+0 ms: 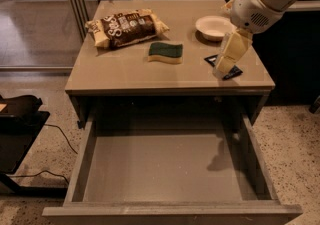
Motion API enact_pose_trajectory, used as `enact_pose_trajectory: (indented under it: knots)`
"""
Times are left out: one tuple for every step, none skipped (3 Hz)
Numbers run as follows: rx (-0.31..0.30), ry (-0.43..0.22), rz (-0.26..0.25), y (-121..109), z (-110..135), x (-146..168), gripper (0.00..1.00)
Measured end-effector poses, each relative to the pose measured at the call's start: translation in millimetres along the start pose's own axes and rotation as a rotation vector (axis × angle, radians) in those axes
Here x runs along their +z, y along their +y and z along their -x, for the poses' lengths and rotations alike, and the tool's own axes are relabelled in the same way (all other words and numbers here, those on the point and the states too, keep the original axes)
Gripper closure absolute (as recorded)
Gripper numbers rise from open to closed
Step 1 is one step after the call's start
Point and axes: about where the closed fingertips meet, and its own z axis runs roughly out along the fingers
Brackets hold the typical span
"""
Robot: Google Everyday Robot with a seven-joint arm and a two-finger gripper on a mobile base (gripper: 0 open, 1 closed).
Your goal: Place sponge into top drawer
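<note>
The sponge (165,52), dark green on top with a pale yellow base, lies flat near the middle of the table top (120,74). The top drawer (160,169) is pulled wide open below the table front and holds nothing. My gripper (222,69) hangs from the white arm over the right side of the table. It is to the right of the sponge and apart from it, well above a dark blue packet (233,73). It holds nothing that I can see.
A brown snack bag (127,28) lies at the back left of the table. A white bowl (214,25) stands at the back right. A black stand with a cable (20,129) is on the floor to the left.
</note>
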Motion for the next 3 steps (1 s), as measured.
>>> enact_pose_trajectory:
  knots:
    - [0.0, 0.0, 0.0, 0, 0, 0, 0.0]
    - [-0.041, -0.025, 0.006, -8, 11, 18, 0.0]
    - [-0.079, -0.116, 0.003, -25, 28, 48, 0.0]
